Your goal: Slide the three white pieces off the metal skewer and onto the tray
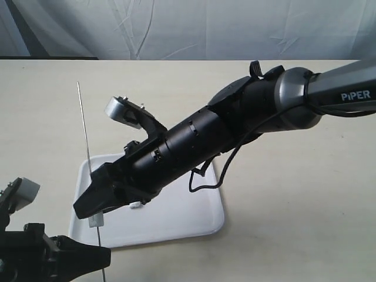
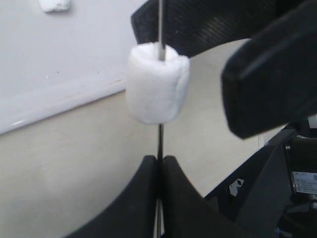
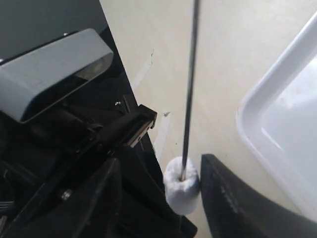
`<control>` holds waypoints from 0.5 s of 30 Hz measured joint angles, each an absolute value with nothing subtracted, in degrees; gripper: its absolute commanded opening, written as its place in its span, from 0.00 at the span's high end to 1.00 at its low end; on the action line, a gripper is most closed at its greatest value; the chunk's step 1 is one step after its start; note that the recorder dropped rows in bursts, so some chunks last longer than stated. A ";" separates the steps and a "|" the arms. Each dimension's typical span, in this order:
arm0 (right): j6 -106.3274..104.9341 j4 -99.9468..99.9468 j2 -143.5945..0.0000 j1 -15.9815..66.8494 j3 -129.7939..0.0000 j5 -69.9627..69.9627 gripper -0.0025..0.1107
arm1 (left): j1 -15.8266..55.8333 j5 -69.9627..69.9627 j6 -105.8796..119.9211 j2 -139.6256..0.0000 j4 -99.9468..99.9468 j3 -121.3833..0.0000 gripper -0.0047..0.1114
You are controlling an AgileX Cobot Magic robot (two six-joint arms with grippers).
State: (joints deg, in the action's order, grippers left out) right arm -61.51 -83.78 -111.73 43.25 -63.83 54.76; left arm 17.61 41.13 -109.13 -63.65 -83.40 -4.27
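My left gripper (image 1: 103,257) (image 2: 159,161) is shut on the thin metal skewer (image 1: 85,129) (image 2: 161,22) (image 3: 190,84) near its low end, holding it almost upright. One white piece (image 1: 96,221) (image 2: 157,83) (image 3: 182,186) is threaded on the skewer just above those jaws. My right gripper (image 1: 87,207) (image 3: 159,161) is open and straddles this piece, one finger (image 3: 233,198) close against its side. A second white piece (image 1: 135,204) (image 2: 54,5) lies loose on the white tray (image 1: 176,220) (image 2: 54,96) (image 3: 270,134). No third piece shows.
The tray lies on a beige table (image 1: 294,194). The right arm (image 1: 247,111) stretches diagonally over the tray from the upper right. A black cable (image 1: 218,176) hangs below it. The left wrist camera (image 3: 54,69) sits close beside the skewer.
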 measured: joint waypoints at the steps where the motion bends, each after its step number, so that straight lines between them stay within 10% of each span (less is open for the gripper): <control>1: -61.51 -83.78 -111.73 43.39 -63.83 54.76 0.56 | 17.61 41.13 -109.02 -63.65 -83.40 -4.27 0.96; 15: -61.51 -83.46 -111.73 43.39 -63.83 54.34 0.75 | 17.61 41.36 -107.92 -63.65 -82.39 -4.27 0.96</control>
State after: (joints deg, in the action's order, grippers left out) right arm -61.51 -83.46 -111.73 43.39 -63.83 54.34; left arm 17.61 41.36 -107.92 -63.65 -82.39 -4.27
